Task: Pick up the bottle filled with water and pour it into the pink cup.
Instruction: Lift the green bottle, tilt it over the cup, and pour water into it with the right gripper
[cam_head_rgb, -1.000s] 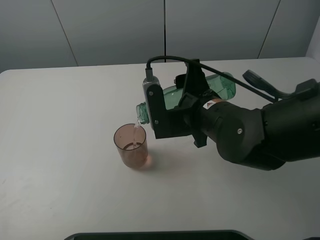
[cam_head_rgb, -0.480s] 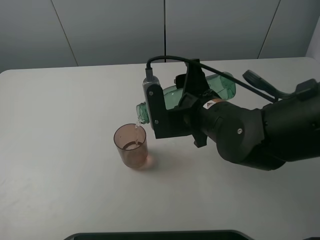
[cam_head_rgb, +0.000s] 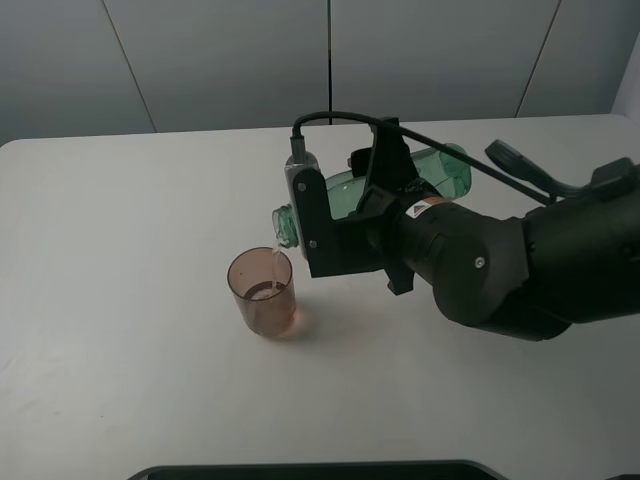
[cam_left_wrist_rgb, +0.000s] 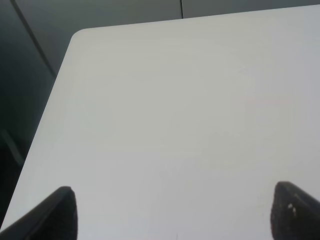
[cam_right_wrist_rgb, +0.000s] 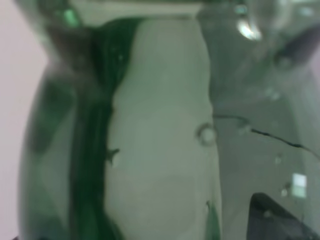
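Observation:
The see-through green bottle (cam_head_rgb: 440, 170) lies almost level in the air, held by my right gripper (cam_head_rgb: 375, 195), which is shut on its body. Its open neck (cam_head_rgb: 286, 226) points left and sits just above the rim of the pink cup (cam_head_rgb: 264, 292). A thin stream of water falls from the neck into the cup, which stands upright on the white table with a little water in it. The right wrist view is filled by the green bottle wall (cam_right_wrist_rgb: 150, 130) seen very close. My left gripper (cam_left_wrist_rgb: 172, 212) is open over bare table, showing only two dark fingertips (cam_left_wrist_rgb: 60, 212).
The white table (cam_head_rgb: 120, 220) spreads around the cup. A dark edge (cam_head_rgb: 310, 470) runs along the table's near side. The right arm's black body (cam_head_rgb: 500, 265) covers the table's right half. The left wrist view shows the table's rounded far corner (cam_left_wrist_rgb: 82, 35).

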